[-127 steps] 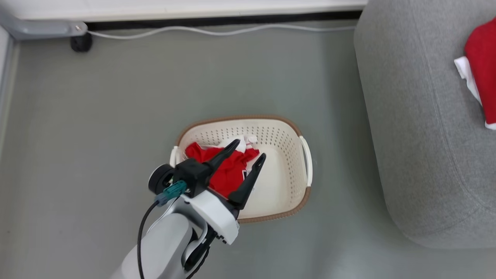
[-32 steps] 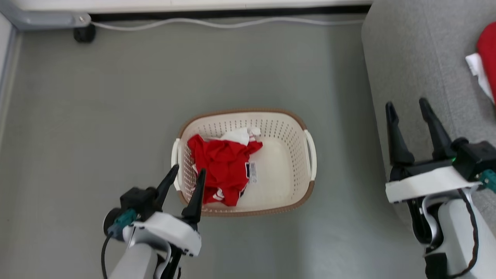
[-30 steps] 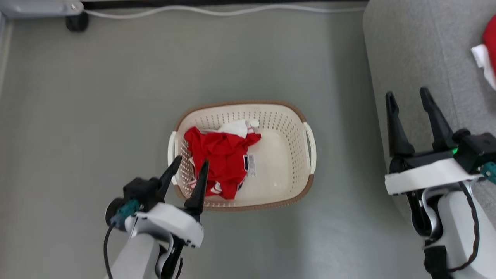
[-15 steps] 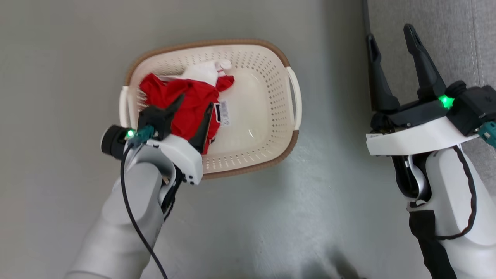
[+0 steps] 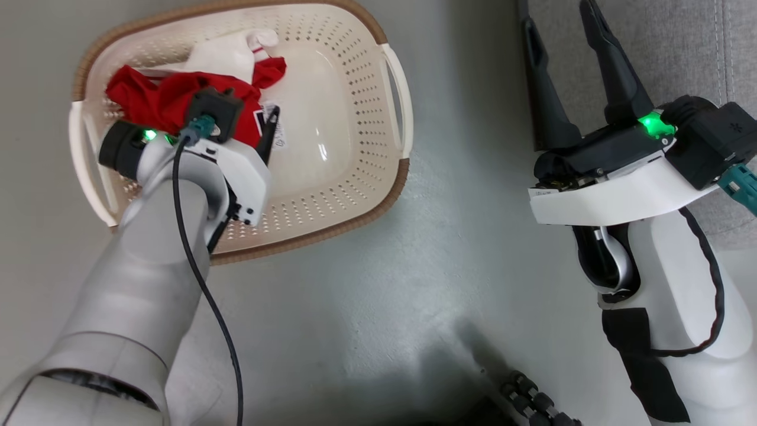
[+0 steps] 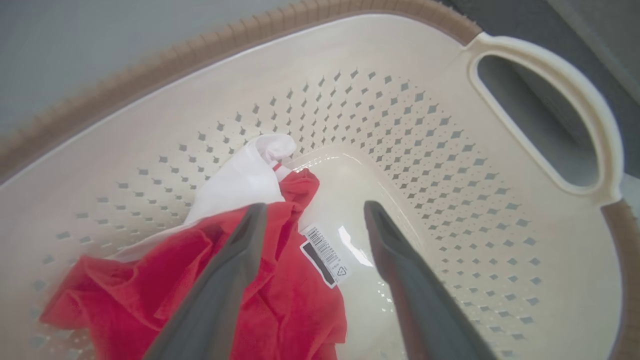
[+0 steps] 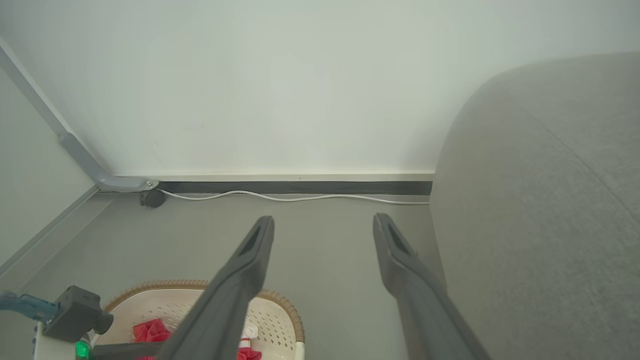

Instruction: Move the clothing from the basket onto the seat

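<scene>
My left gripper (image 6: 315, 207) hangs inside the basket (image 6: 400, 125) with its jaws spread. One finger is over the red clothing (image 6: 280, 305) and the other over bare floor by the barcode sticker (image 6: 325, 252), straddling the heap's edge so that closing should pinch a fold. In the head view the heap lies toward the basket's ten o'clock. My right gripper (image 7: 324, 220) waits agape and empty, with the seat (image 7: 540, 200) at its three o'clock.

Bare floor fills the basket (image 5: 355, 118) right of the clothing (image 5: 159, 100), walled all round
</scene>
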You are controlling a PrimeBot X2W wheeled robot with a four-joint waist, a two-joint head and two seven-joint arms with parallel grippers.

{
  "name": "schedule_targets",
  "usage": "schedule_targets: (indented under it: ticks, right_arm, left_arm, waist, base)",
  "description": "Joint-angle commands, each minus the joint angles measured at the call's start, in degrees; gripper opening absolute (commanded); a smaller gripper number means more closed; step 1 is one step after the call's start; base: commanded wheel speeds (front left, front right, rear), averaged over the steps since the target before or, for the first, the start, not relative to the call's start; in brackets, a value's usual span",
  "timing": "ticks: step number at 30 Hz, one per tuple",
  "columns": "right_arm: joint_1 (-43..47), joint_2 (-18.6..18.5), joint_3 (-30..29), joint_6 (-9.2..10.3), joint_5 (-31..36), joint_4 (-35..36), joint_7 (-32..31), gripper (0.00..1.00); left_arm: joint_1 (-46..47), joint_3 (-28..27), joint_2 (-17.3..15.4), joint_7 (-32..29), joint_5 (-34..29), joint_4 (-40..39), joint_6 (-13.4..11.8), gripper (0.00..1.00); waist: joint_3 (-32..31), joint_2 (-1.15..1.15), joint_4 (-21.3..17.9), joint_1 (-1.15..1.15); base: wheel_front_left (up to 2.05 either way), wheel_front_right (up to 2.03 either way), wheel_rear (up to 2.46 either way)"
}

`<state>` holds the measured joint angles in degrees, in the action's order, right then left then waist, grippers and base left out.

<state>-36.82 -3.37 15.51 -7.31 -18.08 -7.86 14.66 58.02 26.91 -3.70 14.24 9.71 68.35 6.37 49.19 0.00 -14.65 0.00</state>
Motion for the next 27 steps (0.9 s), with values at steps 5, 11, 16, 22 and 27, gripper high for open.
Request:
schedule_targets:
  ticks: [5,11,16,22,27]
  right_arm:
    - [0.1,0.5,2.9,-0.18,-2.2,2.7,0.3,1.0]
    - [-0.3,0.5,4.1,-0.18,-4.1,3.3,0.3,1.0]
    - [-0.2,0.5,4.6,-0.18,-5.1,3.5,0.3,1.0]
    - [0.1,0.5,4.1,-0.18,-5.6,3.7,0.3,1.0]
    - [0.6,0.5,3.5,-0.18,-6.0,4.0,0.3,1.0]
  left_arm:
    - [4.7,1.8,-2.6,-2.6,-3.0,2.9,-2.6,1.0]
    - [8.0,3.5,-4.5,-7.6,-4.7,4.6,-5.1,1.0]
    - [9.3,5.3,-6.4,-10.7,-6.2,5.1,-6.3,1.0]
    - [9.5,6.9,-7.7,-13.1,-7.2,5.4,-7.1,1.0]
    - [8.4,6.7,-8.1,-13.1,-6.1,5.5,-6.9,0.0]
  waist:
    - [3.9,0.0,-2.5,0.0]
    - [5.9,0.0,-3.5,0.0]
    - [7.2,0.0,-4.6,0.0]
    - [7.7,0.0,-5.5,0.0]
    - [7.4,0.0,-5.8,0.0]
  base:
    - [0.0,0.0,0.0]
    - [0.0,0.0,0.0]
    - [0.0,0.0,0.0]
    - [0.0,0.0,0.0]
    - [0.0,0.0,0.0]
